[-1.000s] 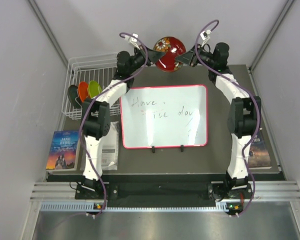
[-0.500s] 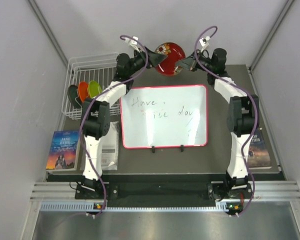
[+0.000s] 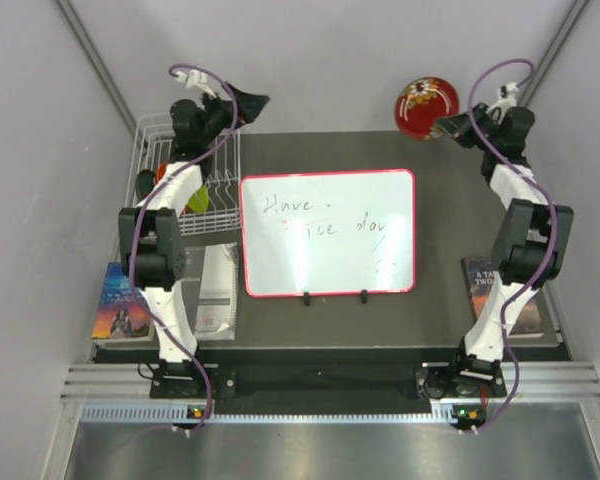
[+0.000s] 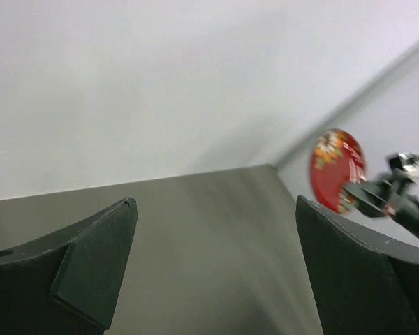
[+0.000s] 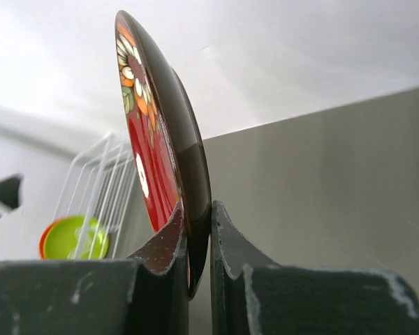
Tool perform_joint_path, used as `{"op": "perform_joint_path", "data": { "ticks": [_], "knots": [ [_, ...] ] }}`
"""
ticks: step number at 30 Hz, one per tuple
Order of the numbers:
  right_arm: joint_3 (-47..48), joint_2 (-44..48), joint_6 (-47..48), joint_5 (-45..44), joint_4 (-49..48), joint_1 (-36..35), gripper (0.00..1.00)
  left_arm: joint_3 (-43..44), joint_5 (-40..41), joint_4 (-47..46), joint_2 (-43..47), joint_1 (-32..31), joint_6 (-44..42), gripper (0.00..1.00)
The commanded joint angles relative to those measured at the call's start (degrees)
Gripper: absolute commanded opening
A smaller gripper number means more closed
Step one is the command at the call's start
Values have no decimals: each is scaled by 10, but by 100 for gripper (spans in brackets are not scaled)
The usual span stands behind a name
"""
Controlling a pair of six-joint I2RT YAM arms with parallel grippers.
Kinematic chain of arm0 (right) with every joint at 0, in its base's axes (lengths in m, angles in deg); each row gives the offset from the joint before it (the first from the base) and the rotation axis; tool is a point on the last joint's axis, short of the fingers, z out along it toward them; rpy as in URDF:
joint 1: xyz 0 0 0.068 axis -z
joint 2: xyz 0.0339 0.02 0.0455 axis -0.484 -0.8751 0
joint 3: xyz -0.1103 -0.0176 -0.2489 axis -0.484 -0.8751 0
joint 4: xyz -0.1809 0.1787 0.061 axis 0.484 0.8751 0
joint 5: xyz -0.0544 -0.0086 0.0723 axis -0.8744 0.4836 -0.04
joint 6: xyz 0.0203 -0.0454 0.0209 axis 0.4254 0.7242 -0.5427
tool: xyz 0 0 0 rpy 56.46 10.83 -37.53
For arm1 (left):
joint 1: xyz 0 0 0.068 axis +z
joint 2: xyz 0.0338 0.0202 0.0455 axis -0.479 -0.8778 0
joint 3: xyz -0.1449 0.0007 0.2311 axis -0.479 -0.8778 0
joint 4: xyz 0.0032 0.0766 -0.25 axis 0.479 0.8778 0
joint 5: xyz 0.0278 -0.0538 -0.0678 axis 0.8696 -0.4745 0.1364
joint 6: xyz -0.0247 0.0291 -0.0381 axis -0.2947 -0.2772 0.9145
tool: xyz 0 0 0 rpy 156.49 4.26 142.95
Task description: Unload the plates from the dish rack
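Nearest the arm bases, a whiteboard (image 3: 328,232) covers the middle of the worktop (image 3: 450,230). That leaves bare strips on the right and at the far edge where a plate could be set down.

Farther back on the left stands the dish rack (image 3: 152,130). A green plate (image 3: 196,199), an orange plate (image 3: 162,175) and a dark plate (image 3: 145,186) are upright between its prongs, so most of the unloading is not yet done.

Above the rack's far side hangs the left end effector (image 3: 250,100), spread wide and empty. It is probably placed there to take the next plate.

At the far right corner, well apart from the rack, the right end effector (image 3: 446,126) pinches the red plate (image 3: 427,107) by its rim. The plate is held roughly flat above the worktop, with its patterned face up. It would need lowering before release.
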Motion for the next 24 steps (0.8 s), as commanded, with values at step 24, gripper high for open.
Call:
{"op": "perform_joint_path", "data": {
  "ticks": [24],
  "knots": [
    [-213, 113, 93, -138, 158, 85, 0, -249, 259, 188, 251, 18, -279, 99]
  ]
}}
